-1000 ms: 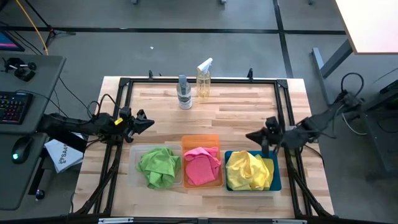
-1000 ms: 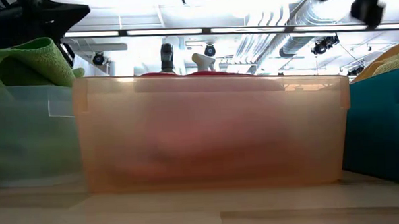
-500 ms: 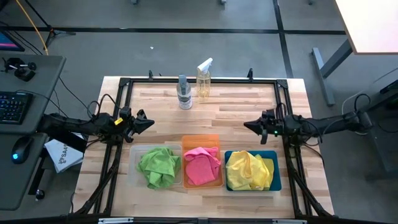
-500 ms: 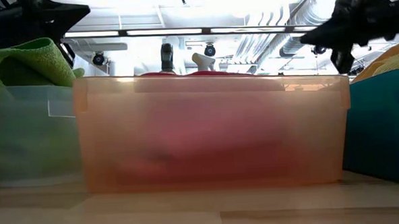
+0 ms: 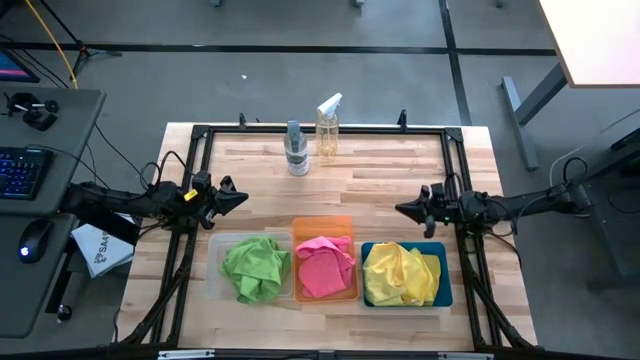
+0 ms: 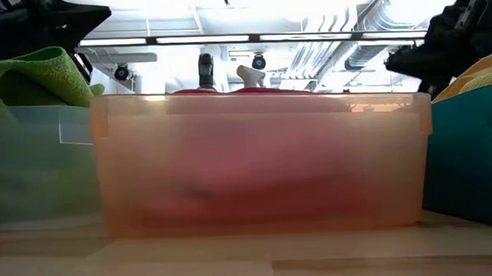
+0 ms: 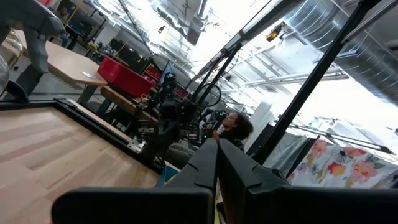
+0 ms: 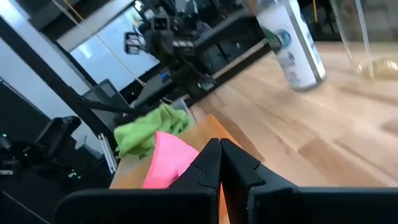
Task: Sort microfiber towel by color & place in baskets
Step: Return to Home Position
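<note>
1. The three baskets stand in a row at the near edge of the table (image 5: 380, 175), close together.
2. The clear basket (image 5: 213, 265) is on the left and holds crumpled green towels (image 5: 255, 270).
3. The orange basket (image 5: 322, 226) is in the middle and holds a pink towel (image 5: 322, 268).
4. The dark blue basket (image 5: 444, 285) is on the right and holds yellow towels (image 5: 398, 275).
5. I see no loose towel on the table. Only a spray bottle (image 5: 328, 128) and a second bottle (image 5: 296, 150) stand at the far edge, and they are not part of the sorting.
6. The left claw (image 5: 242, 196) hangs over the left side of the table, behind the clear basket. Its fingers are pressed together and hold nothing.
7. The right claw (image 5: 401, 210) hangs over the right side, behind the dark blue basket. Its fingers are also pressed together with nothing between them.
8. My judgement is that the sorting is finished, since each colour lies in its own basket. What is left is only for the arms to go to their rest position, and both look near it.
</note>
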Controlling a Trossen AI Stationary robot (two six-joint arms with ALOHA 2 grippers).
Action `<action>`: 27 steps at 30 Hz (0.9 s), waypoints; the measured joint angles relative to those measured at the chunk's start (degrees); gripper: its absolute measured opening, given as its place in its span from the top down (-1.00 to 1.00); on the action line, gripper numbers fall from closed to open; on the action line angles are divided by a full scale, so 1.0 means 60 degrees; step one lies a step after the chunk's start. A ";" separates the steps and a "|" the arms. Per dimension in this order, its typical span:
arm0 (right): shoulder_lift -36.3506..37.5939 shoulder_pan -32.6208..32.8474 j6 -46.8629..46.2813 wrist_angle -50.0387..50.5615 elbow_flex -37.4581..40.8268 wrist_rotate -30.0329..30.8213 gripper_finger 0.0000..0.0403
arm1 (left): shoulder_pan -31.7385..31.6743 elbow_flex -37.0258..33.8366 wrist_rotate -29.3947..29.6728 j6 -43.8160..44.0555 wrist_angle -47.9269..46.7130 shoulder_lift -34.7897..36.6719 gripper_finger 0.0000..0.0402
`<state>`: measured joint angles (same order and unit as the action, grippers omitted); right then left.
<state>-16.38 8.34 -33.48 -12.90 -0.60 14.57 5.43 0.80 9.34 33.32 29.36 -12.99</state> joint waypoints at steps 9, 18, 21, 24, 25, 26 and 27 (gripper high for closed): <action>-0.0007 0.0000 -0.0170 0.0912 -0.0004 0.0017 1.00 | 0.0000 0.0000 0.0000 0.0011 -0.0004 0.0000 1.00; 0.0818 0.0033 -0.0170 0.1580 0.0000 0.0012 1.00 | 0.0000 0.0002 0.0002 0.0008 -0.0355 0.0117 1.00; 0.1523 0.0033 -0.0170 0.1646 0.0004 -0.0003 1.00 | 0.0000 0.0000 0.0003 0.0000 -0.1081 0.0592 1.00; 0.2335 0.0033 -0.0167 0.1599 0.0004 -0.0004 1.00 | -0.0001 0.0003 0.0003 -0.0015 -0.1972 0.1436 1.00; 0.2611 0.0033 -0.0170 0.1617 0.0004 -0.0004 1.00 | -0.0030 0.0006 0.0001 -0.0012 -0.2272 0.1713 1.00; 0.2735 0.0023 -0.0170 0.1562 0.0004 0.0003 1.00 | -0.0059 0.0007 0.0000 0.0006 -0.2618 0.1990 1.00; 0.2727 0.0002 -0.0168 0.1378 0.0004 0.0011 1.00 | -0.0098 0.0006 -0.0001 0.0006 -0.2882 0.2161 1.00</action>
<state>-0.02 8.35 -34.49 -4.63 -0.58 14.63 4.84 0.83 9.34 33.35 12.07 -0.03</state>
